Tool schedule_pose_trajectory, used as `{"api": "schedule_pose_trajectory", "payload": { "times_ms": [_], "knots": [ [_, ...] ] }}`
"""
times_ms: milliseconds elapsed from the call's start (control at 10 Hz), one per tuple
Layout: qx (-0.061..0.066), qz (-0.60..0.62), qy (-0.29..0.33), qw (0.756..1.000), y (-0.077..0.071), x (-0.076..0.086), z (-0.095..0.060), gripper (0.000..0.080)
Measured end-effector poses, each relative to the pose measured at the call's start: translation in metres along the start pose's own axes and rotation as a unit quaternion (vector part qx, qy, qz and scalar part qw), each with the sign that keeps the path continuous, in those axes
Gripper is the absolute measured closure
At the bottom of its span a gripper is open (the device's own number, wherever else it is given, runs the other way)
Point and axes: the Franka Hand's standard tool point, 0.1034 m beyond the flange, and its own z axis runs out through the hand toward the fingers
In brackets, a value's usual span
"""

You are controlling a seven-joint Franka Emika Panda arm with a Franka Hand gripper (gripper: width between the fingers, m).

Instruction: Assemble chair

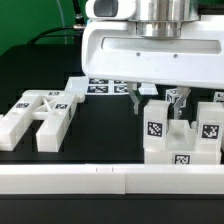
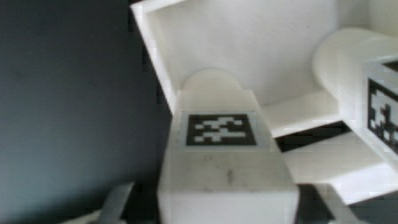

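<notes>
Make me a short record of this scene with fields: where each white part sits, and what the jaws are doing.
Gripper: low over the notched block, on the exterior view's right
Jaws: closed on a tagged bar
Notched block: standing on the table, tags toward the camera
H-shaped frame: lying flat on the exterior view's left, apart from the gripper
Marker board: flat at the back
Chair: not yet assembled, frame lies loose

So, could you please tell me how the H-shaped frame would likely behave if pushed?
The H-shaped frame looks chunky and solid, so it is probably stiff. Lying flat, it should slide rather than tip or roll. Its glossy surface may slip.
</notes>
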Motion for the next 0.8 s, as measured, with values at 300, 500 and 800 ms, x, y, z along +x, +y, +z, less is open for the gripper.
{"api": "schedule_pose_trajectory", "payload": {
  "times_ms": [300,500,800],
  "knots": [
    [0.003,0.161,0.000,0.987,-0.0035,0.0009,0.0003,0.0509],
    [0.002,0.225,-0.001,0.974,-0.0068,-0.0004,0.0001,0.0509],
    [0.003,0.309,-0.002,0.951,-0.0081,-0.0012,0.0001,0.0500]
  ]
}}
